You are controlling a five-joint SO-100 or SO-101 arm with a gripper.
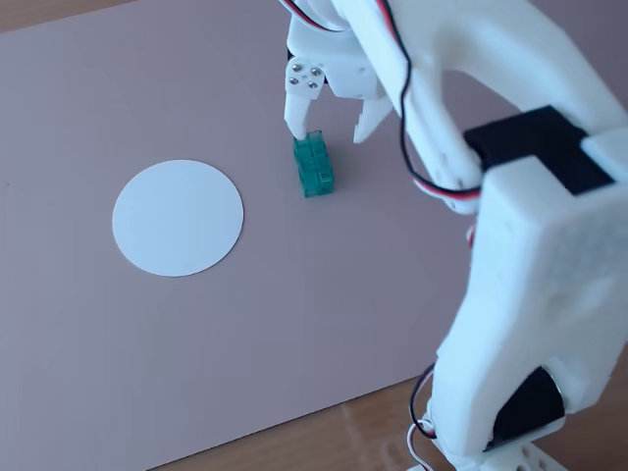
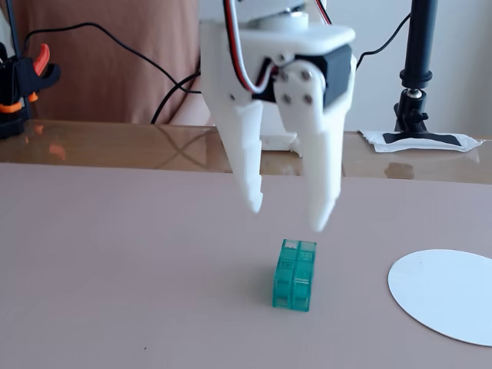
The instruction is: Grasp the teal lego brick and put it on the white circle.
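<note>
The teal lego brick [image 1: 314, 166] [image 2: 294, 274] lies on the pinkish-mauve mat [image 1: 294, 294], free of any hold. The white circle [image 1: 178, 217] is a flat disc on the mat, left of the brick in a fixed view and at the right edge in the other fixed view [image 2: 447, 294]. My white gripper [image 1: 330, 131] [image 2: 288, 212] hangs open just above the brick, fingertips pointing down. In a fixed view one fingertip [image 1: 297, 126] is close to the brick's far end. The gripper holds nothing.
The arm's white body and black motors [image 1: 530, 255] fill the right side of a fixed view. Beyond the mat is a glossy wooden table edge [image 2: 115, 146], with an orange-and-black clamp [image 2: 23, 81], black cables, and a black stand [image 2: 419, 69] at the back.
</note>
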